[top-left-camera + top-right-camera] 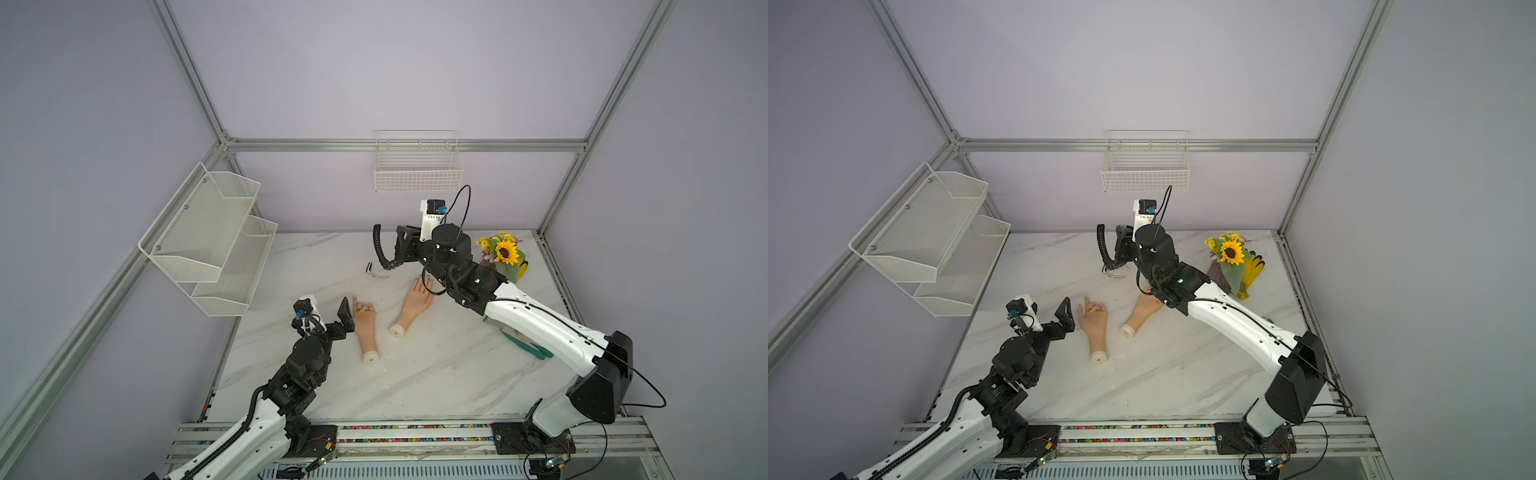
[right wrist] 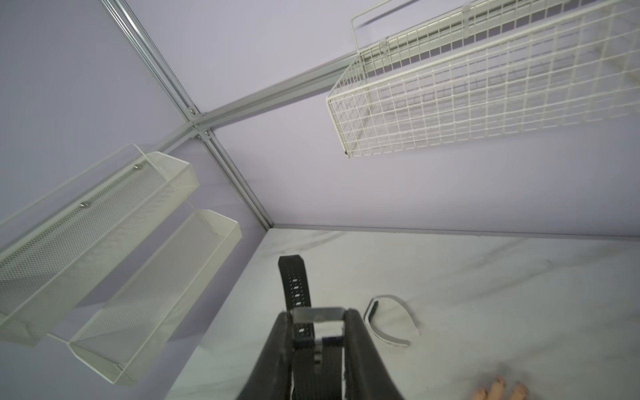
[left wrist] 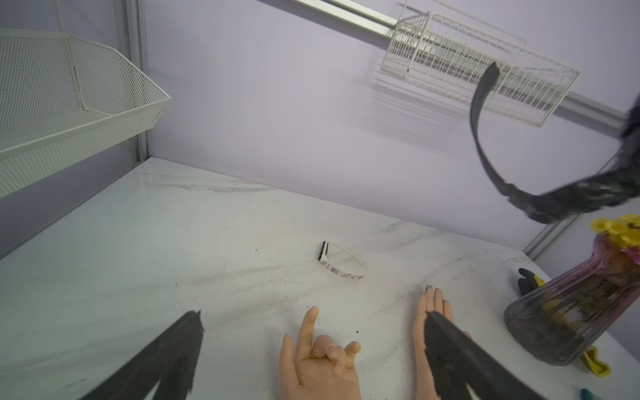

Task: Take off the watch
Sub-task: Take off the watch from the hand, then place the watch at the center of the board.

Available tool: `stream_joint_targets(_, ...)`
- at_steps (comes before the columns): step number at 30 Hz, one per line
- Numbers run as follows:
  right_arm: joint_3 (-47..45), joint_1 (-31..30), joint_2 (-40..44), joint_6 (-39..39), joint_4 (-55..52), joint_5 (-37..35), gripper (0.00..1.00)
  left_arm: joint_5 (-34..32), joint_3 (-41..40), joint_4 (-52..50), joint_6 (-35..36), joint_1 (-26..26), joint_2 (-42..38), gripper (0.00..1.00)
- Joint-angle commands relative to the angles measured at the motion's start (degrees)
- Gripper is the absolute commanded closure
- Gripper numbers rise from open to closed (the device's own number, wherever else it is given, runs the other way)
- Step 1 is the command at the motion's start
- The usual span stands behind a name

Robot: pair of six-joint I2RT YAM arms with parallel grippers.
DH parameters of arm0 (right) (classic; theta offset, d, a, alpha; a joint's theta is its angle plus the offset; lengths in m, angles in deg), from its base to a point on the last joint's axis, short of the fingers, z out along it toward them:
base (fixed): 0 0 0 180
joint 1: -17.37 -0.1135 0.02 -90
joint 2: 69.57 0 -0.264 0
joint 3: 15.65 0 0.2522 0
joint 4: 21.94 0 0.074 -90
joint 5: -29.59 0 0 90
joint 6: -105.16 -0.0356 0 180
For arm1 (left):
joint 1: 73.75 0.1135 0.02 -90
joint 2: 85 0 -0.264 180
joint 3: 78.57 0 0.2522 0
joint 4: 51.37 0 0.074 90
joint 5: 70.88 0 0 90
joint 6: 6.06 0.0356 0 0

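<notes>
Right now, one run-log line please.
right end effector: shut on black watch, held above table | left end effector: open | mannequin hands: wrists bare | white watch: on table

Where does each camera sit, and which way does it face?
Top views: high at the front, looking down toward the back wall; both arms, left gripper, right gripper show.
Left wrist: low behind the open left gripper, facing the back wall over the mannequin hands; its two fingers show.
Right wrist: behind the right gripper, facing the back left corner; its fingers clamp the black watch.
Shared: both wrist views show the white watch and wire basket.
</notes>
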Motion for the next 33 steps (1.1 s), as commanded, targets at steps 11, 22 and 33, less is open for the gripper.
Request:
stream_joint_targets(11, 1.32, 7.76, -23.36, -21.45, 26.43, 27.11, 1.0, 1.73, -1.8, -5.53, -3.78, 0.38, -6.83, 0.0)
stream_joint_targets(22, 2.08, 6.97, -37.97, -32.09, 35.5, 32.31, 0.95, 1.92, -1.97, -4.08, -4.32, 0.38, -3.97, 0.0)
stream_joint_targets(33, -7.6, 6.98, -33.42, -32.27, 32.52, 26.66, 0.61, -0.5, -0.98, -5.75, -2.4, 0.39, -2.11, 0.0)
